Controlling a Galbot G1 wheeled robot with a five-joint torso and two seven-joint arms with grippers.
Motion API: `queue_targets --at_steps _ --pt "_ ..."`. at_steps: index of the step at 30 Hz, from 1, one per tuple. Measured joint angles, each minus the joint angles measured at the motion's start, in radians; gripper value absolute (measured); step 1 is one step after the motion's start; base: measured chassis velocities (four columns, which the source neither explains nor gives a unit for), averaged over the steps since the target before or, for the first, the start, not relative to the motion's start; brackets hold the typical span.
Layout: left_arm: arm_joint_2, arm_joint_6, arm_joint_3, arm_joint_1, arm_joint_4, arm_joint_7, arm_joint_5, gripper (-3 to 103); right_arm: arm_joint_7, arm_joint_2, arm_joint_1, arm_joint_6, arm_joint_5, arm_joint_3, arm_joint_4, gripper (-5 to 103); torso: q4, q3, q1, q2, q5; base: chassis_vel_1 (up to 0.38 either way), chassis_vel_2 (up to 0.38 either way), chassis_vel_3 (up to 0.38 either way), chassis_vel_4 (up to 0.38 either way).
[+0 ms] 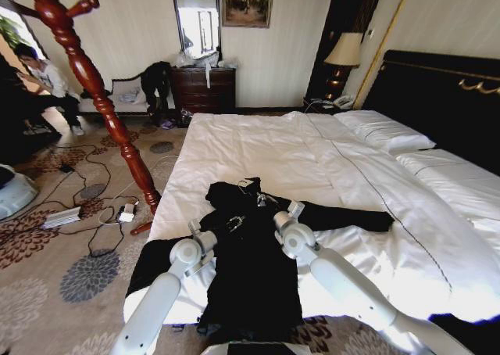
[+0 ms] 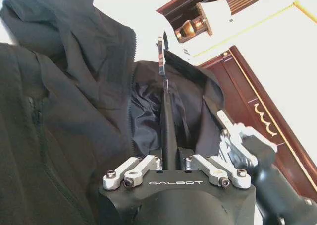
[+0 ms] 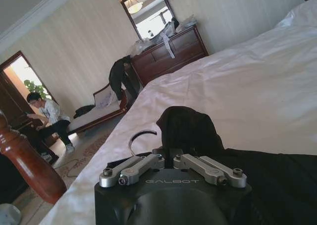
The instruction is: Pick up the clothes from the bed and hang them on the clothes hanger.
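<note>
One coat [image 1: 250,269] is laid on the bed [image 1: 258,148], lower centre of frame, long axis running from collar toward the near edge, hem draped over it; one sleeve is stretched right. Left gripper [image 1: 205,231] and right gripper [image 1: 285,218] are set at the collar. Left fingers [image 2: 167,121] are seen clenched; right fingers are clenched too. One stand [image 1: 94,85] upper left, base cut off by the bed.

Clothes [image 1: 250,269] on bed [image 1: 266,148] near edge; clothes hanger [image 1: 90,77] left of bed, on floor.
</note>
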State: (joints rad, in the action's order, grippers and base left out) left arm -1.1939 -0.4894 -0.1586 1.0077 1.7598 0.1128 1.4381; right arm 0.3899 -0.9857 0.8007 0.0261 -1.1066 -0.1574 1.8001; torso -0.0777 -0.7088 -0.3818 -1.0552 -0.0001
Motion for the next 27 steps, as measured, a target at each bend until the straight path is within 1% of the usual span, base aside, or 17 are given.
queue_targets --at_steps 1,5,7,11,12,14,16,19,20,23,24,25,26,27 --pt "0.000 0.000 0.000 0.000 0.000 0.000 0.000 16 0.000 0.000 0.000 0.000 0.000 0.000 0.000 -1 0.0000 0.000 0.000 0.000 0.0000 0.000 0.000 0.000 0.000" --pt "0.008 0.001 0.030 -0.044 -0.036 -0.015 -0.033 16 -0.008 0.040 0.059 -0.026 0.085 -0.027 0.049 19 -0.0004 0.000 0.000 0.000 0.0002 0.000 0.000 0.000 0.000" --pt "0.010 0.003 0.040 -0.055 -0.044 -0.017 -0.042 16 -0.009 0.046 0.067 -0.028 0.096 -0.028 0.059 19 -0.0005 0.000 0.000 0.000 0.0001 0.000 0.000 0.000 0.000" --pt "0.026 0.017 0.092 -0.111 -0.090 -0.033 -0.089 16 -0.022 0.077 0.094 -0.043 0.191 -0.033 0.093 41 -0.0002 0.000 0.000 0.000 0.0001 0.000 0.000 0.000 0.000" --pt "0.026 0.017 0.092 -0.111 -0.090 -0.033 -0.089 16 -0.022 0.077 0.094 -0.043 0.191 -0.033 0.093 41 -0.0002 0.000 0.000 0.000 0.0001 0.000 0.000 0.000 0.000" --pt "0.035 0.021 0.111 -0.132 -0.105 -0.038 -0.109 16 -0.033 0.084 0.104 -0.055 0.225 -0.026 0.100 52 -0.0003 0.000 0.000 0.000 0.0001 0.000 0.000 0.000 0.000" --pt "0.041 0.023 0.117 -0.138 -0.108 -0.040 -0.120 16 -0.032 0.081 0.105 -0.056 0.217 -0.017 0.098 52 -0.0003 0.000 0.000 0.000 -0.0001 0.000 0.000 0.000 0.000" --pt "0.073 0.042 0.153 -0.168 -0.119 -0.053 -0.172 16 0.000 0.063 0.103 -0.056 0.178 0.022 0.073 68 -0.0001 0.000 0.000 0.000 0.0000 0.000 0.000 0.000 0.000" --pt "0.073 0.042 0.153 -0.168 -0.119 -0.053 -0.172 16 0.000 0.063 0.103 -0.056 0.178 0.022 0.073 68 -0.0001 0.000 0.000 0.000 0.0000 0.000 0.000 0.000 0.000" --pt "0.105 0.055 0.183 -0.197 -0.114 -0.055 -0.201 16 0.022 0.049 0.103 -0.051 0.170 0.049 0.060 85 -0.0007 0.000 0.000 0.000 0.0000 0.000 0.000 0.000 0.000" --pt "0.105 0.055 0.183 -0.197 -0.114 -0.055 -0.201 16 0.022 0.049 0.103 -0.051 0.170 0.049 0.060 85 -0.0007 0.000 0.000 0.000 0.0000 0.000 0.000 0.000 0.000" --pt "0.112 0.062 0.184 -0.198 -0.105 -0.054 -0.219 16 0.025 0.045 0.104 -0.044 0.170 0.051 0.060 85 -0.0005 0.000 0.000 0.000 0.0000 0.000 0.000 0.000 0.000" --pt "0.120 0.072 0.185 -0.198 -0.095 -0.039 -0.245 16 0.027 0.040 0.109 -0.037 0.172 0.054 0.061 95 -0.0001 0.000 0.000 0.000 -0.0001 0.000 0.000 0.000 0.000" --pt "0.125 0.081 0.185 -0.197 -0.089 -0.027 -0.265 13 0.028 0.037 0.116 -0.032 0.177 0.056 0.061 95 -0.0002 0.000 0.000 0.000 -0.0001 0.000 0.000 0.000 0.000"
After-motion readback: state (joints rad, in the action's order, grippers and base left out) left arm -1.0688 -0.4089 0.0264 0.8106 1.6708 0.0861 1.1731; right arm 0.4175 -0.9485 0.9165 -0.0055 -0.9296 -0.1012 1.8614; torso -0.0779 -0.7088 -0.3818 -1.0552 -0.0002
